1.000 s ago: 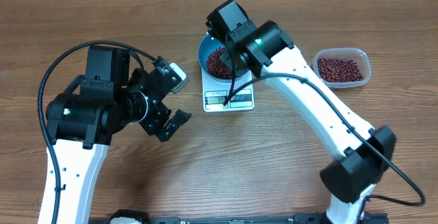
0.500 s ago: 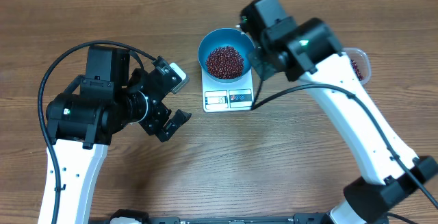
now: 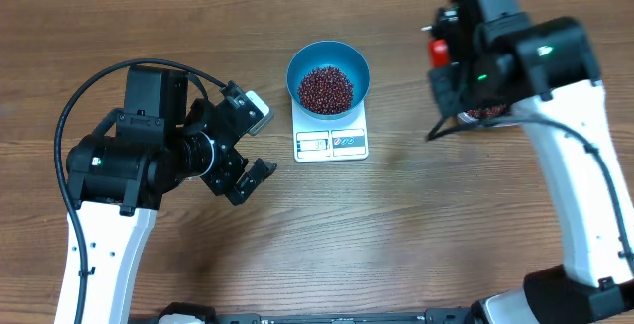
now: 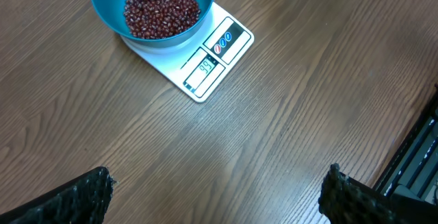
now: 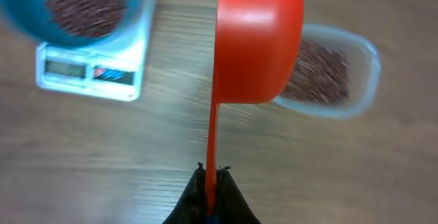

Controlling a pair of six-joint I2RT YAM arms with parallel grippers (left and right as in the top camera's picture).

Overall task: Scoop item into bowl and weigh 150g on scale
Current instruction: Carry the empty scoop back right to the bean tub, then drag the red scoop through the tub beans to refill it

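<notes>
The blue bowl (image 3: 328, 58) stands on the white scale (image 3: 331, 144) and holds a heap of dark red beans (image 3: 325, 88). The left wrist view shows the same bowl (image 4: 108, 20), its beans (image 4: 161, 8) and the scale (image 4: 212, 56) at top left. My left gripper (image 3: 260, 146) hangs open over bare wood, left of the scale, with nothing between its fingers. My right gripper (image 5: 212, 172) is shut on the thin handle of a red scoop (image 5: 259, 39). The scoop is turned on its side just left of the clear tub (image 5: 342, 73) of beans, and shows as a red patch (image 3: 437, 51) by the right wrist.
The tub sits at the table's right, mostly hidden under my right arm in the overhead view, with a bit showing (image 3: 485, 114). In the right wrist view the scale (image 5: 89, 66) lies at upper left. A dark edge (image 4: 417, 162) runs along the right of the left wrist view.
My right arm has swung from over the bowl to the right, carrying the red scoop toward the tub. The left arm has not moved.
</notes>
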